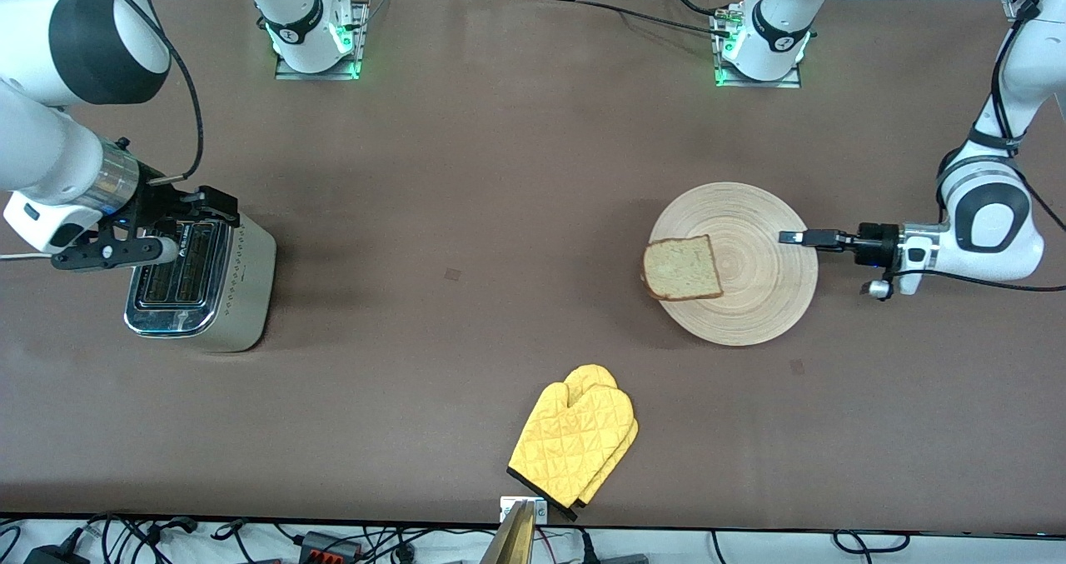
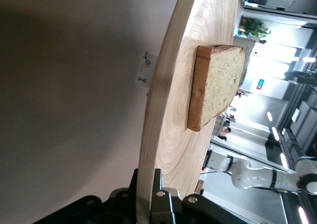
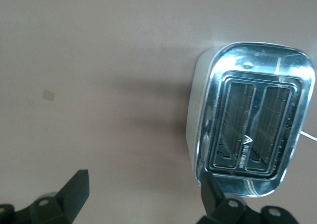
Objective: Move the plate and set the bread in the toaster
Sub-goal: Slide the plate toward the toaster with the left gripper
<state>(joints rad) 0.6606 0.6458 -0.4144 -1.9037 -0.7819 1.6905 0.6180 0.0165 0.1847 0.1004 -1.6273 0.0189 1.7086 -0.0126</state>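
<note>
Plate (image 1: 754,297) is being held up above the brown worktop (image 1: 466,214) toward the left arm's end, with the bread (image 1: 681,268) sitting on it. Bread is resting flat, crust edges roughly square to the worktop edges, placed off-centre on the plate, on the part toward the right arm's end and overhanging the rim slightly there. In the left wrist view the slice (image 2: 218,85) is showing its thickness and darker crust against the ring grain of the plate (image 2: 168,135).

Left claw (image 1: 791,237) is reaching in above the worktop from the left arm's end and is clenched on the plate's rim; the left wrist view is showing the fingers (image 2: 158,199) pinching the wooden edge from above and below.

Toaster (image 1: 200,277) is standing upright at the right arm's end of the worktop, well apart from the plate. Its long axis is running near-to-far in the front view, chrome top facing up. Both slots are showing as bare wire guides in the right wrist view (image 3: 252,130); no slice inside.

Right claw (image 1: 154,231) is hanging over the toaster's top, released, fingers (image 3: 74,192) spread wide and holding nothing.

Yellow quilted oven mitt (image 1: 575,443) is lying flat near the front edge of the worktop, nearer the camera than the plate.
</note>
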